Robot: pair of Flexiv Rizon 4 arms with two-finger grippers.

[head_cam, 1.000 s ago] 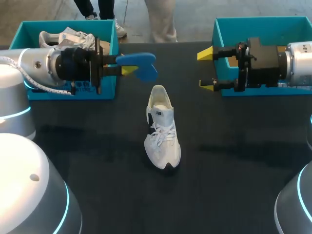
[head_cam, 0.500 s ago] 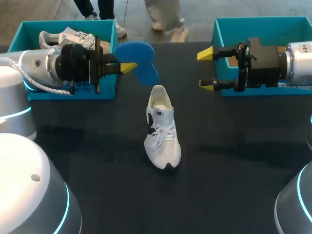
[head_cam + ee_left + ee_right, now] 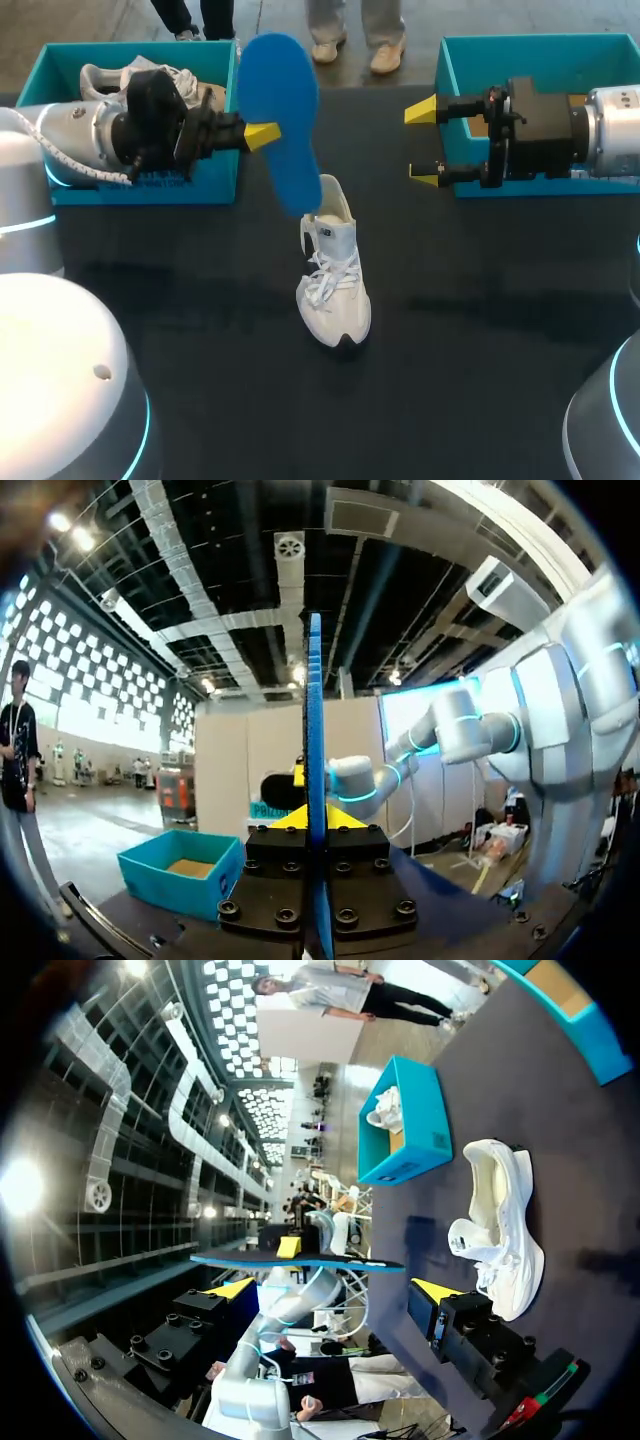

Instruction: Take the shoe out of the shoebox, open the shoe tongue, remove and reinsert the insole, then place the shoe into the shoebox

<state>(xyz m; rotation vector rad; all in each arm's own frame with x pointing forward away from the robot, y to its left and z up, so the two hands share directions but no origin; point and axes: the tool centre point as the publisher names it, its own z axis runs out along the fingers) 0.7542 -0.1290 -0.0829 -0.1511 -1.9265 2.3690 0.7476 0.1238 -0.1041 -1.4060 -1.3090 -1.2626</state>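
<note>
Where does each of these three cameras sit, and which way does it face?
Head view: above and behind the robot, looking down on the table; left gripper and right gripper come in from the sides.
Left wrist view: on the left wrist, looking along the left gripper toward the right shoebox.
Right wrist view: on the right wrist, looking past the right gripper at the shoe.
All three show the blue insole, edge-on in both wrist views.
</note>
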